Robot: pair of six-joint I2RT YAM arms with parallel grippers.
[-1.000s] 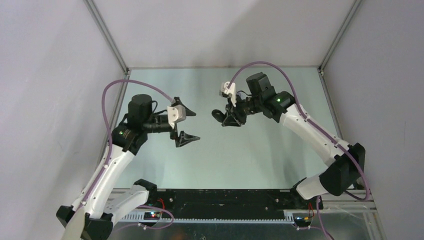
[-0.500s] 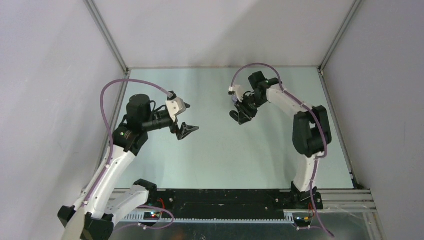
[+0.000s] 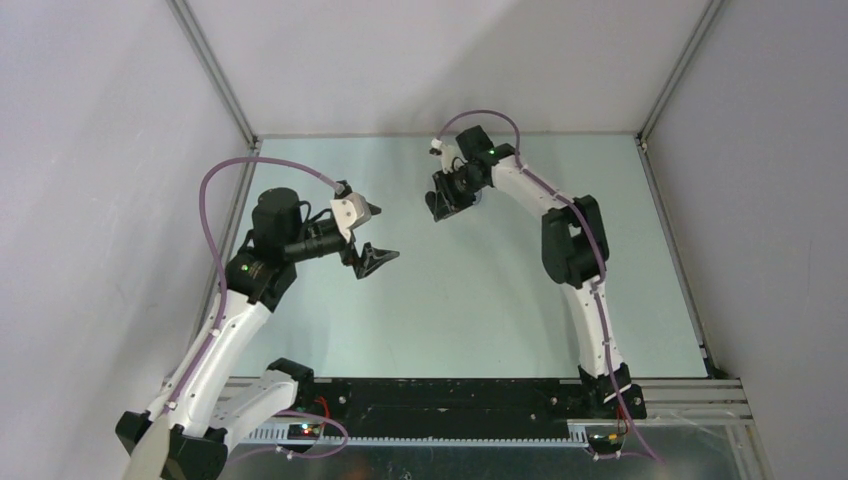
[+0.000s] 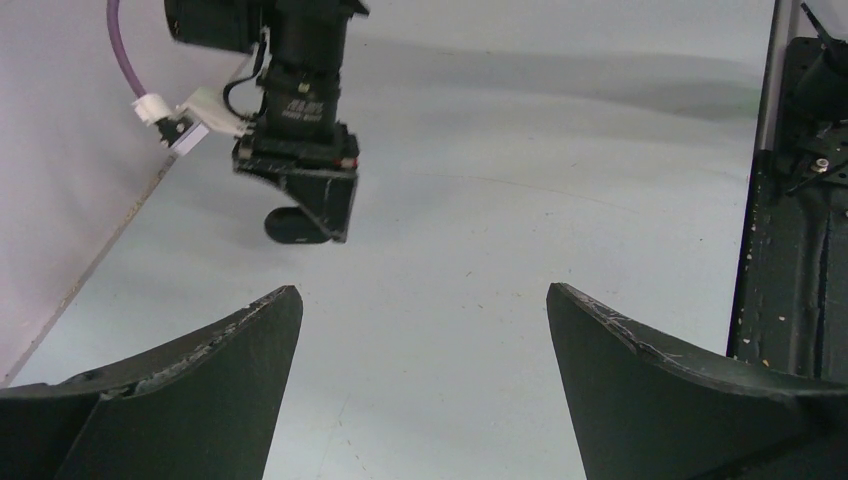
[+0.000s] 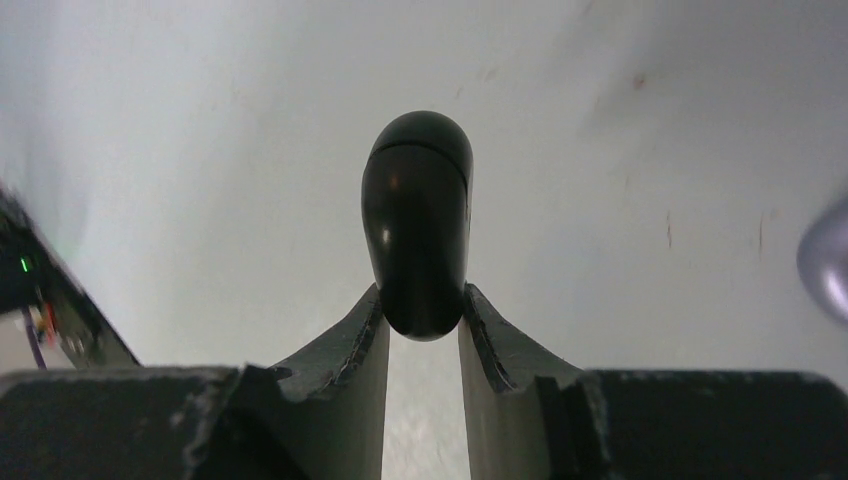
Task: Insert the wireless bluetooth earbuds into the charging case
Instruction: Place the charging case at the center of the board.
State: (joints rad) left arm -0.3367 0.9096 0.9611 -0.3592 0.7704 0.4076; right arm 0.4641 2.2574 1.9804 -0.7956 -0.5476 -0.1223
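**A:** Far side of the table (image 3: 470, 300): what do we have in the right gripper (image 5: 422, 300)?

**B:** A glossy black pebble with a seam near its top, which we take for the charging case (image 5: 418, 215). The jaws stand partly closed and pinch only its lower end. Most of it juts clear beyond the fingertips. We see no earbuds, and we cannot identify the blurred pale purple shape (image 5: 828, 270) at the edge of the right wrist view.

**A:** How do we expect the case to handle?

**B:** Light, hard and slick. On rounded sides so shallow a pinch could squirt it out. We would seat it deeper, across the broad body below the seam, leaving the lid free.

**A:** And the left gripper (image 4: 422, 292)?

**B:** Spread wide, holding nothing, facing the right one.

**A:** What has changed in a second?

**B:** The right arm has stretched out, carrying the case from mid-table toward the back wall. The left has barely moved.
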